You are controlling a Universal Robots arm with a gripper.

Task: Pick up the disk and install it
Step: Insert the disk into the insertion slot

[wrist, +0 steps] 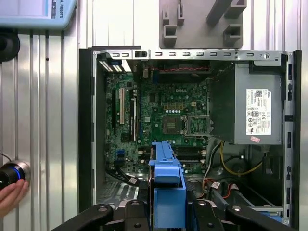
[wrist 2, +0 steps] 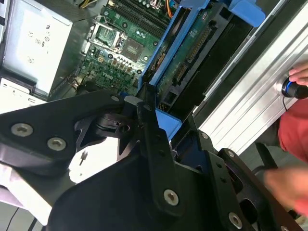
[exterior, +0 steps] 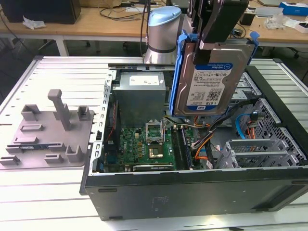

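Note:
The disk point(exterior: 208, 77), a silver hard drive with a white-and-blue label and blue side rails, hangs upright above the open computer case point(exterior: 202, 192). My gripper point(exterior: 215, 36) is shut on its upper end. In the second wrist view the disk's green circuit-board side point(wrist 2: 188, 53) faces the camera between the blue rails, and a black finger point(wrist 2: 153, 139) presses against it. The first wrist view looks along the disk's blue rail edge point(wrist: 166, 185), which hovers over the motherboard point(wrist: 168, 120) near the case's drive end.
Inside the case sit a grey power supply box point(exterior: 139, 94) and a grey metal cage point(exterior: 262, 147). A grey fixture plate point(exterior: 48, 132) lies at the exterior view's left. A person's hand point(wrist: 10, 192) rests by a blue-lit button point(wrist: 12, 173) on the table.

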